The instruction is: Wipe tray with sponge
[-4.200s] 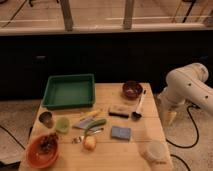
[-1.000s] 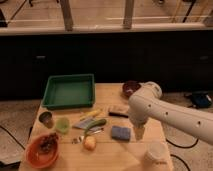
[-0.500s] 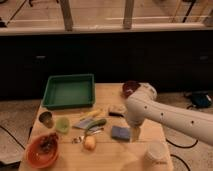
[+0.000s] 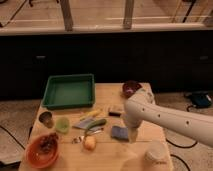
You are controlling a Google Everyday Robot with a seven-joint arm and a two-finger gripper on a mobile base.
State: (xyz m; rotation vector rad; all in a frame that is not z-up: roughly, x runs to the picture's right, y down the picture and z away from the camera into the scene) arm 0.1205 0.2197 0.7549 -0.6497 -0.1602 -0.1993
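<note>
The green tray point(image 4: 69, 92) sits at the back left of the wooden table point(image 4: 107, 159), with nothing in it. The blue-grey sponge point(image 4: 119, 132) lies flat near the table's middle right, well apart from the tray. My white arm point(image 4: 165, 119) reaches in from the right, its bend over the table. The gripper point(image 4: 133, 135) hangs down from it, just to the right of the sponge, close to its edge. I cannot tell whether it touches the sponge.
An orange bowl point(image 4: 40, 151) stands at front left, with a green cup point(image 4: 62, 124) and a dark cup point(image 4: 46, 118) nearby. A tan-topped block point(image 4: 116, 110), a dark red bowl point(image 4: 131, 88), a green vegetable point(image 4: 95, 124), a round yellow fruit point(image 4: 89, 143) and a white container point(image 4: 156, 154) share the table.
The arm has swung in from the table's right side over the table. In the last second the gripper has come down beside the sponge. Nothing else moved.
</note>
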